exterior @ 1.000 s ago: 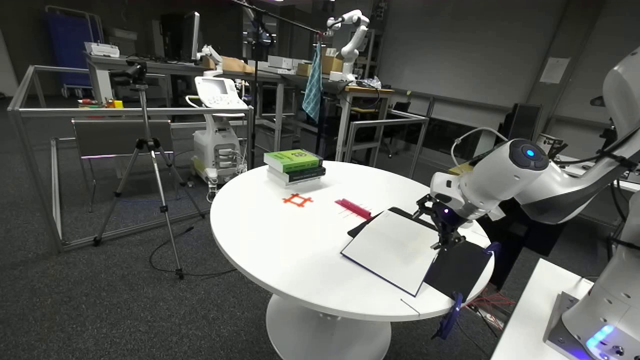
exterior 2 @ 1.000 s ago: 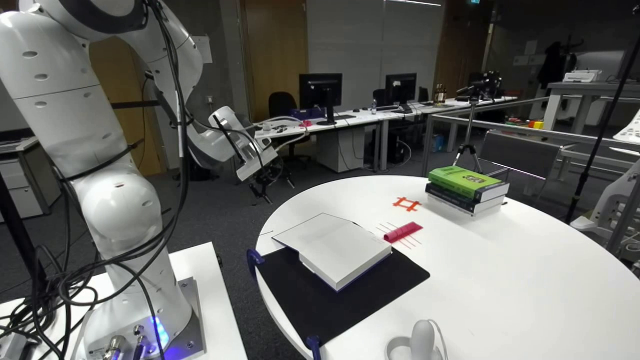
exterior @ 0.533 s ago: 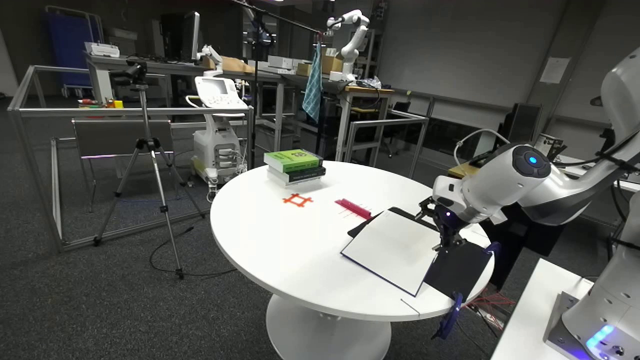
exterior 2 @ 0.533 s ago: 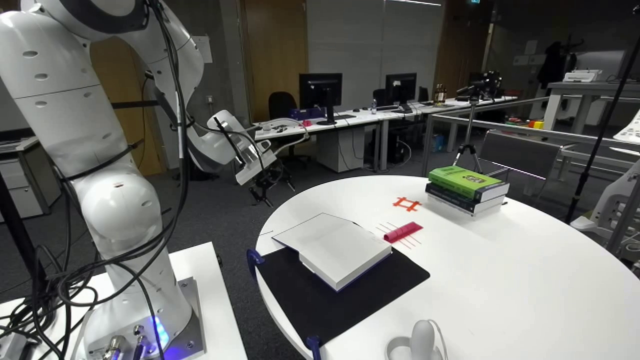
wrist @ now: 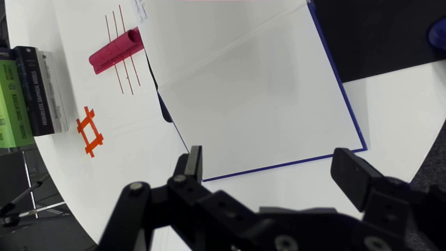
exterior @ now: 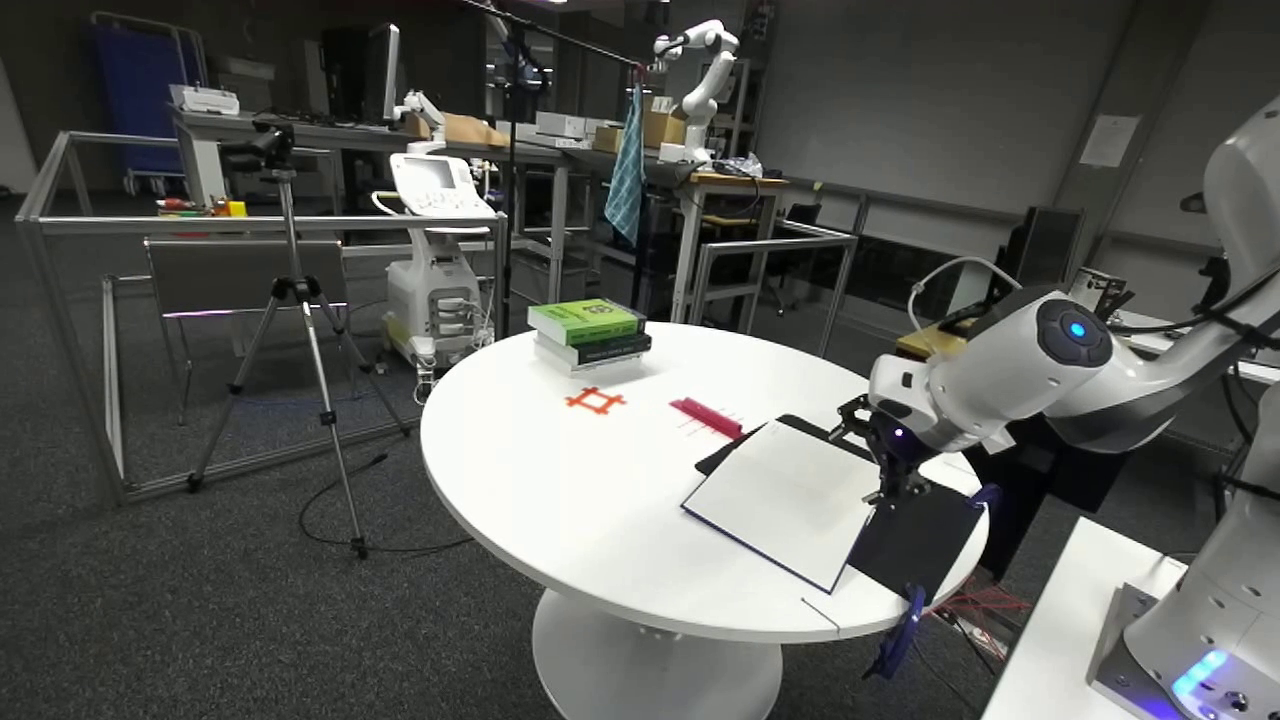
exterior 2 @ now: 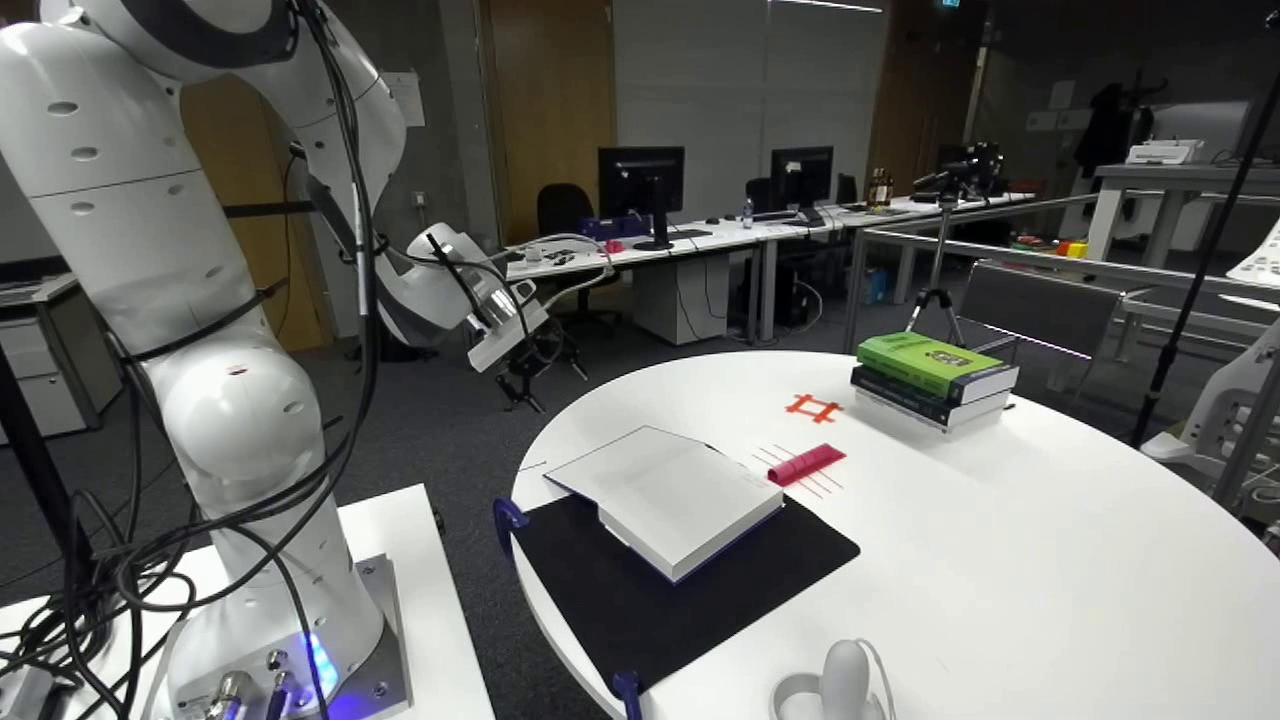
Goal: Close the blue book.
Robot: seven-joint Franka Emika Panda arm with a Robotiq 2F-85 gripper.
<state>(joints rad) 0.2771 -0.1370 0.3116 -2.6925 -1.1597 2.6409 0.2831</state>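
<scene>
Our gripper stands with jaws spread, grasping nothing. At twelve o'clock from it in the wrist view lies the blue hardback, wide open, its nearer cover flat and apparently untouched; the black mat partly beneath it shows between one and two o'clock. We judge that not even the approach to its free edge is done: getting under the cover, lifting it and folding it over onto the page block all remain.
</scene>
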